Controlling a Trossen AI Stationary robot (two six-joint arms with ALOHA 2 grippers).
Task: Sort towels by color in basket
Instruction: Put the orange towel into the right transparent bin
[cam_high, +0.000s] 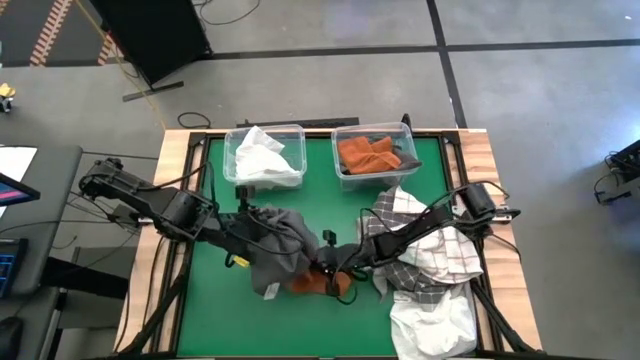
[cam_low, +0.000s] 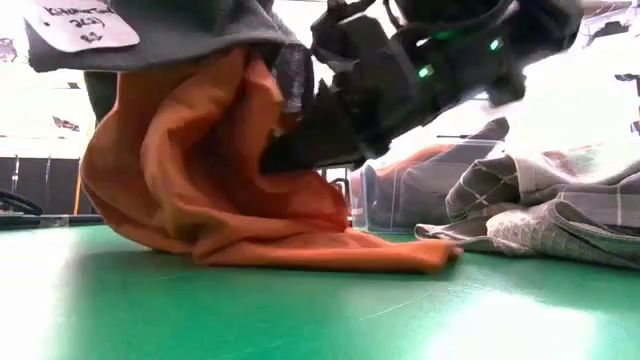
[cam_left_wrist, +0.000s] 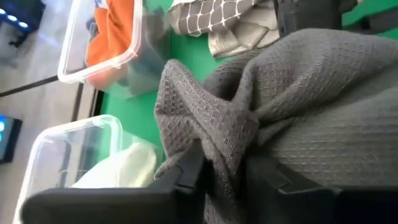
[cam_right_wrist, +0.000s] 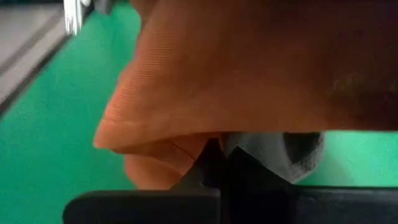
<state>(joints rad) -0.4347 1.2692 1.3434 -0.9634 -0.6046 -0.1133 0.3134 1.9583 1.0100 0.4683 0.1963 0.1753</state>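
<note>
My left gripper (cam_high: 248, 222) is slightly open around a dark grey waffle towel (cam_high: 280, 245), which spreads toward the table's middle. In the low view the grey towel (cam_low: 180, 30) shows above an orange towel (cam_low: 220, 170). My right gripper (cam_high: 332, 262) is shut on this orange towel (cam_high: 318, 283), near the table's front middle. Two clear bins stand at the far edge. The left bin (cam_high: 290, 135) holds a white towel (cam_high: 262, 155). The right bin (cam_high: 345, 135) holds orange and dark grey towels (cam_high: 372, 152). My left gripper has a bunched fold of the dark grey towel (cam_left_wrist: 214, 146) between its two fingers (cam_left_wrist: 186, 171), slanting down from the table's left. The cloth gathers into folds at the fingers and spreads out beyond them. My right gripper pinches the orange towel's upper part (cam_low: 290, 150) between its fingers, slanting down from the table's right. Several folds bunch at the hold. The towel hangs below the fingers, and its lower edge (cam_low: 330, 255) lies on the green table.
A pile of white-and-grey checked towels (cam_high: 430, 245) lies under my right arm at the table's right, with a white towel (cam_high: 430, 320) at the near right corner. The green mat (cam_high: 210, 310) shows bare at the near left.
</note>
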